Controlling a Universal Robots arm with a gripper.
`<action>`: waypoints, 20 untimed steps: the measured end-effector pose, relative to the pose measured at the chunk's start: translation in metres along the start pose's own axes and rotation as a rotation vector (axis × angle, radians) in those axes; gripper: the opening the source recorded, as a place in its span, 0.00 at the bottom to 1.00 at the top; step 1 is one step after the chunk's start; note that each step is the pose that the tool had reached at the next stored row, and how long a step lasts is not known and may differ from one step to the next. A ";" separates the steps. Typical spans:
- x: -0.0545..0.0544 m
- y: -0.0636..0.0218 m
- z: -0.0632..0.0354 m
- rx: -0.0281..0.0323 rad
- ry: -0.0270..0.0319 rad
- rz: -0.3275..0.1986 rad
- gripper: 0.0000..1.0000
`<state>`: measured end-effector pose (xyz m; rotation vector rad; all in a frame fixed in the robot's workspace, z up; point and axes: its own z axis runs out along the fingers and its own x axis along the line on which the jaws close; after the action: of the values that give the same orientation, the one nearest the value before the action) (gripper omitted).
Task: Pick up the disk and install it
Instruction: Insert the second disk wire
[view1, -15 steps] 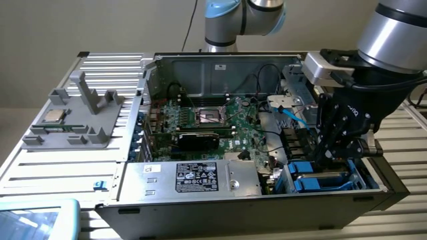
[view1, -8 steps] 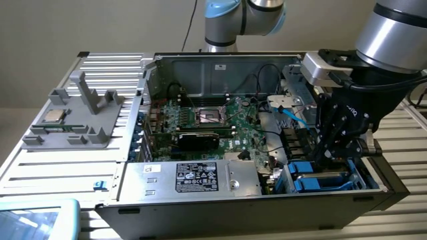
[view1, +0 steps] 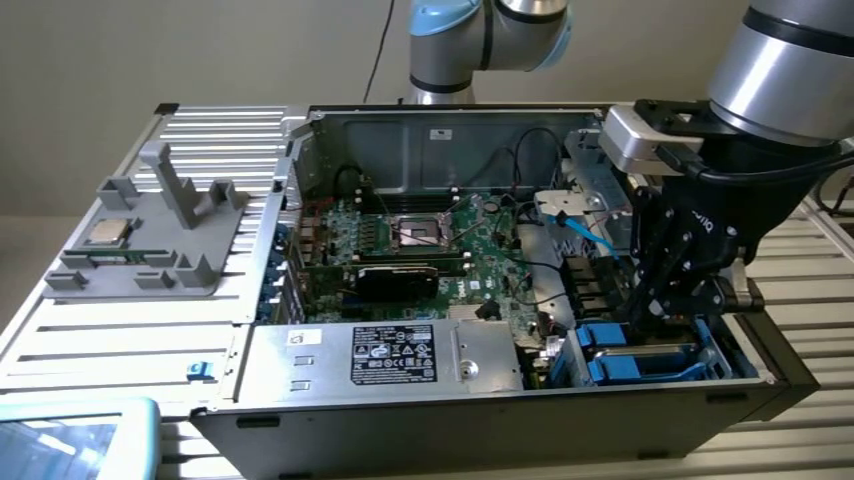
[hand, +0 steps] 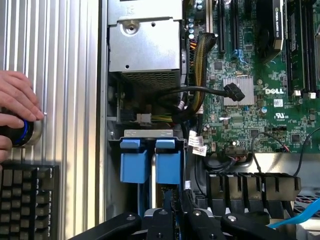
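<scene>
The disk (view1: 641, 362) stands on edge in the drive bay (view1: 737, 352) at the front corner of the open computer case, on the exterior view's right. Its blue plastic tabs (hand: 135, 162) and a strip of grey metal above them face the wrist camera. My gripper (view1: 663, 318) reaches straight down into that bay. Its black fingers (hand: 192, 220) stand close together at the disk's near end, shut on it. The rest of the disk's body is hidden down in the bay.
The silver power supply (view1: 387, 355) sits next to the bay, and the green motherboard (view1: 427, 240) lies behind it with black cables (hand: 200, 92) and a blue cable (view1: 587, 230). A grey fixture (view1: 147, 240) stands outside the case. A person's hand (hand: 15, 102) rests on a knob beside a keyboard (hand: 25, 200).
</scene>
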<state>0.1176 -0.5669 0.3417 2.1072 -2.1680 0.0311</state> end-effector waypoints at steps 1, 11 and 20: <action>0.000 0.0000 -0.0001 0.0000 -0.0008 0.000 0.16; 0.003 -0.0001 0.0002 0.0042 -0.0079 -0.020 0.16; 0.003 -0.0001 0.0004 0.0068 -0.0110 -0.022 0.16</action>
<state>0.1176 -0.5697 0.3416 2.1392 -2.1541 0.0250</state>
